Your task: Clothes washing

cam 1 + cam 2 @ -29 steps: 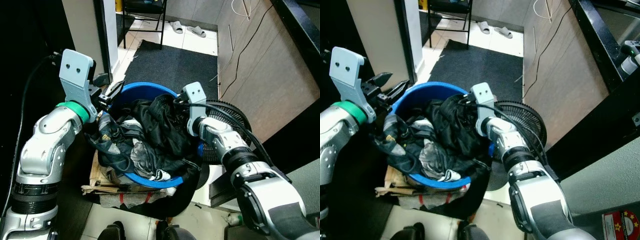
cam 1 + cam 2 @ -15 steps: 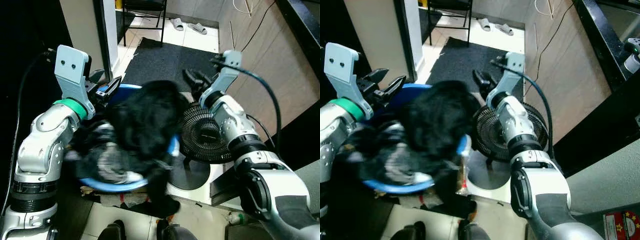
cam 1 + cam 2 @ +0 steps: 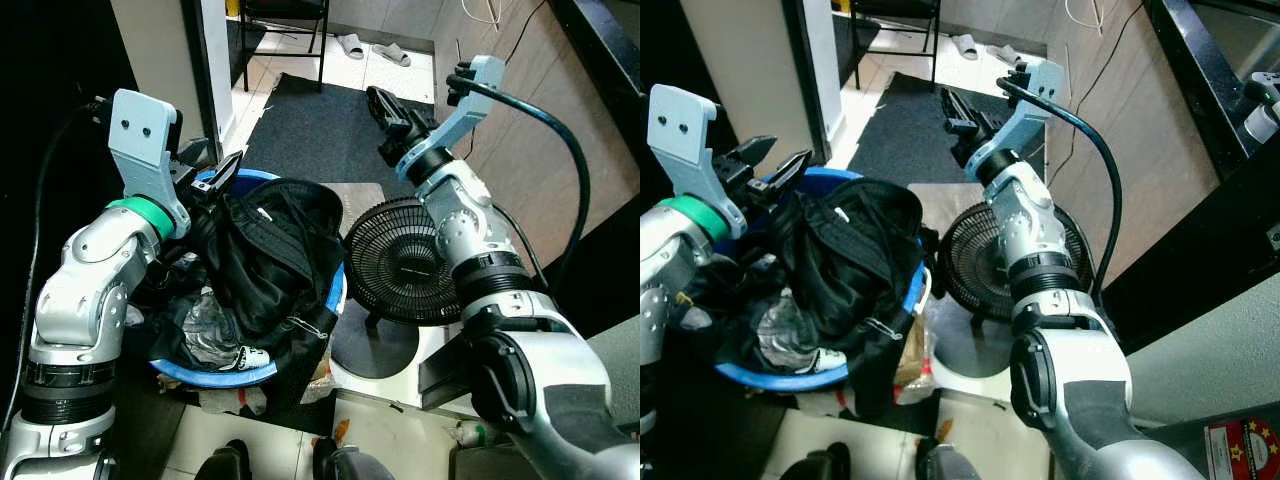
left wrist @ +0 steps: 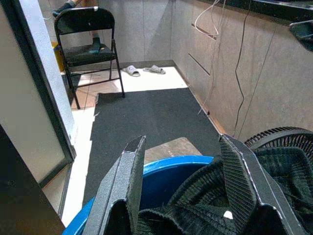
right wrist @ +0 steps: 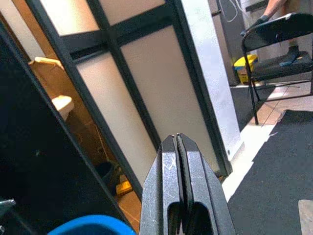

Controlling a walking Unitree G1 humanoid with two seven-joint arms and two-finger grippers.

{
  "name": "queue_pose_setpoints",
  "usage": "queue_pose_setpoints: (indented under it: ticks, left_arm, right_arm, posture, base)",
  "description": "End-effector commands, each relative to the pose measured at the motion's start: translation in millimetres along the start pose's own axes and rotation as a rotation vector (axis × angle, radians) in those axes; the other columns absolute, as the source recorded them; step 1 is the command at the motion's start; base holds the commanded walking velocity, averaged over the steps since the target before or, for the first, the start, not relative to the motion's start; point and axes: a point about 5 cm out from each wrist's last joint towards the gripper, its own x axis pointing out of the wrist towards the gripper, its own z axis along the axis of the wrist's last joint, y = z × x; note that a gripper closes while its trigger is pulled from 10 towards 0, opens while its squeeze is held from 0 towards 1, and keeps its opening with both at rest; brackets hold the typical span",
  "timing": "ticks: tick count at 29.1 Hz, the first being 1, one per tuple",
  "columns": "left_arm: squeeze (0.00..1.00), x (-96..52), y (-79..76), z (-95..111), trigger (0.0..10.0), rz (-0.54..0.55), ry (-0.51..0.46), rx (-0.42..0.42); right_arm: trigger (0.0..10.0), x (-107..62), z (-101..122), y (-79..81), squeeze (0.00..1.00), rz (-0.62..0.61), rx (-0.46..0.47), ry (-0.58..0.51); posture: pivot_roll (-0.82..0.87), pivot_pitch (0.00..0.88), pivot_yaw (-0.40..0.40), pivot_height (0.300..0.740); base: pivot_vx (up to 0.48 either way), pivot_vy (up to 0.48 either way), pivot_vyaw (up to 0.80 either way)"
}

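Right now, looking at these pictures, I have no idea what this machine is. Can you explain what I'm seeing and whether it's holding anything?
This is a humanoid robot with two silver arms. Two pictures come from cameras in its head, looking down; the other two come from its wrists, looking along each gripper's black fingers. On the floor before it sits a blue tub heaped with dark clothes, beside a black floor fan and a dark mat. The left gripper is open at the tub's far rim, its fingers around nothing. The right gripper is raised above the fan, fingers pressed shut and empty. A folding chair stands farther back.
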Motion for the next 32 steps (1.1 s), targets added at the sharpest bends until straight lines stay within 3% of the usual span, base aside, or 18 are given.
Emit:
queue_pose_setpoints:
  ticks: [1,4,5,6,13,17,19,20,22,26,27,32]
  left_arm:
    - [0.0,1.0,-2.2,-4.7,10.0,-0.005,0.021,-0.015]
    - [0.0,0.8,-2.5,-5.7,10.0,-0.006,0.024,-0.016]
    - [0.0,0.4,-2.2,-6.4,10.0,-0.004,0.026,-0.016]
    - [0.0,0.1,-2.0,-6.7,10.0,-0.003,0.027,-0.016]
    - [0.0,-1.0,-1.1,-7.0,10.0,0.002,0.028,-0.013]
    - [0.0,-2.2,-0.3,-7.6,10.0,0.007,0.029,-0.011]
    - [0.0,-2.2,-0.3,-7.6,10.0,0.007,0.029,-0.011]
    - [0.0,-2.4,0.1,-7.8,10.0,0.008,0.029,-0.011]
    - [0.0,-2.4,0.1,-7.8,10.0,0.008,0.029,-0.011]
    - [0.0,-2.0,-0.7,-8.5,10.0,0.008,0.027,-0.013]
    - [0.0,-2.1,-0.7,-8.6,10.0,0.01,0.026,-0.015]
    - [0.0,-4.3,1.1,-7.5,10.0,0.02,0.023,-0.015]
  right_arm:
    - [10.0,-7.4,-21.6,-6.7,0.0,-0.039,-0.052,0.119]
    - [10.0,-15.5,-38.0,-16.1,0.0,-0.091,-0.063,0.235]
    - [10.0,-16.7,-42.5,-17.7,0.11,-0.108,-0.069,0.273]
    - [10.0,-16.9,-44.6,-17.9,1.0,-0.115,-0.074,0.292]
    - [10.0,-4.8,-44.0,-2.0,1.0,-0.048,-0.091,0.302]
    - [10.0,15.5,-37.2,34.4,1.0,0.168,-0.074,0.3]
    - [10.0,15.5,-37.2,34.4,1.0,0.168,-0.074,0.3]
    - [10.0,19.5,-44.4,56.2,1.0,0.333,-0.057,0.378]
    - [10.0,19.5,-44.4,56.2,1.0,0.333,-0.057,0.378]
    - [10.0,16.5,-60.7,73.4,1.0,0.469,-0.076,0.485]
    - [10.0,17.1,-64.9,78.4,0.0,0.487,-0.093,0.503]
    - [10.0,14.7,-84.1,88.4,0.0,0.493,-0.16,0.581]
  posture:
    - [0.08,0.134,-0.036,0.74]
    - [0.07,0.133,-0.038,0.74]
    - [0.08,0.133,-0.041,0.74]
    - [0.08,0.133,-0.041,0.74]
    - [0.09,0.129,-0.047,0.74]
    - [0.09,0.122,-0.053,0.74]
    - [0.09,0.122,-0.053,0.74]
    - [0.09,0.121,-0.055,0.74]
    - [0.09,0.121,-0.055,0.74]
    - [0.08,0.117,-0.068,0.74]
    - [0.08,0.116,-0.072,0.74]
    - [0.1,0.121,-0.076,0.74]
  base:
    - [0.0,0.0,0.0]
    - [0.0,0.0,0.0]
    - [0.0,0.0,0.0]
    - [0.0,0.0,0.0]
    - [0.0,0.0,0.0]
    - [0.0,0.0,0.0]
    - [0.0,0.0,0.0]
    - [0.0,0.0,0.0]
    - [0.0,0.0,0.0]
    - [0.0,0.0,0.0]
    - [0.0,0.0,0.0]
    - [0.0,0.0,0.0]
